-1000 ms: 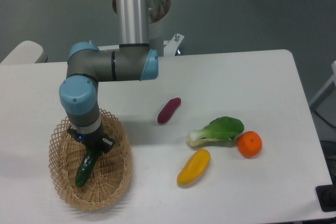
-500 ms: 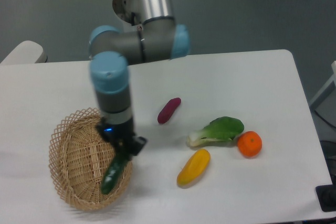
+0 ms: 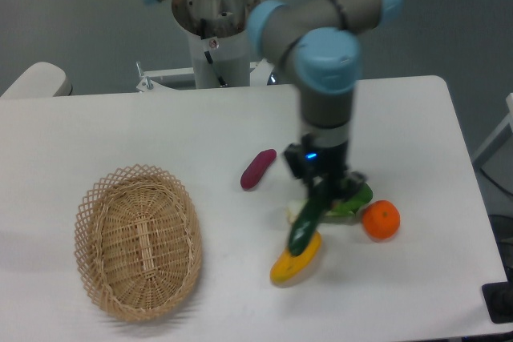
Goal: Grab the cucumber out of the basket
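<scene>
The dark green cucumber [image 3: 306, 223] hangs tilted in the air over the yellow pepper [image 3: 293, 259], its upper end clamped in my gripper [image 3: 322, 191], which is shut on it. The arm reaches down from the upper middle of the view. The tan wicker basket [image 3: 138, 242] lies at the lower left with nothing inside it, well to the left of the gripper.
A purple sweet potato [image 3: 258, 168] lies mid-table. The bok choy [image 3: 350, 201] is partly hidden behind the gripper and cucumber. An orange [image 3: 380, 220] sits to its right. The table's right edge runs near the orange.
The gripper has lifted the cucumber out of the basket and carried it rightward across the table to above the yellow pepper. The basket now holds nothing.
</scene>
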Controlling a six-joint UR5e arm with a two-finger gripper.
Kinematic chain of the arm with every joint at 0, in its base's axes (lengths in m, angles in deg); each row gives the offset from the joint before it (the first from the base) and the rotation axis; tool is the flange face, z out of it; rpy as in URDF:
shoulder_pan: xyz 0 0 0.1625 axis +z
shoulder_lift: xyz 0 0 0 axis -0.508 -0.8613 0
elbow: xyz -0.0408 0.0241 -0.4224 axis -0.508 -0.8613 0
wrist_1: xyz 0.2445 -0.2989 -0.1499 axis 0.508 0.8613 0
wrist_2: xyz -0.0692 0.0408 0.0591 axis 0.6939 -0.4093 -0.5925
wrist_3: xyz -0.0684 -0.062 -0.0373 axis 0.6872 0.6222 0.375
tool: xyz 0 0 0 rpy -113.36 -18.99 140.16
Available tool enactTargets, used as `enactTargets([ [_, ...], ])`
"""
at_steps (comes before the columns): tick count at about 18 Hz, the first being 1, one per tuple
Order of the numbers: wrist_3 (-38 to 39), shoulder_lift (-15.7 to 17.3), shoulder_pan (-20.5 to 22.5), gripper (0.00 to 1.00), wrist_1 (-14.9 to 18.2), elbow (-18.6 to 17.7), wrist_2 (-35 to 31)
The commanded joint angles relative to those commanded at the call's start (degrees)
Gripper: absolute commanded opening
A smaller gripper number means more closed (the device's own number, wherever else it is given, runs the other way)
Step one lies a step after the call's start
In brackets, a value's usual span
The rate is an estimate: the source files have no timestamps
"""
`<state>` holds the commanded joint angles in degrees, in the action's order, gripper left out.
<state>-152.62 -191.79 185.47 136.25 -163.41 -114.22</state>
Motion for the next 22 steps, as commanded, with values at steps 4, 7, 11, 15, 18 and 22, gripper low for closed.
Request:
enactTargets([
  [4,-6.8,-0.7,4.0,0.22,-0.1,0.0,0.4],
  [7,-9.6,-1.1,5.2,0.22,-0.1,0.4,0.4],
  [11,-9.7,-1.6,5.2,0.22,-0.3,0.4,0.4],
  [15,-9.7,-1.8,5.2,0.22,-0.3,0.4,0.4],
  [18,-9.7,-1.8,5.2,0.22,-0.3,0.4,0.4],
  [22,-9.7,-1.8,5.2,0.22,-0.3,0.4,0.4],
])
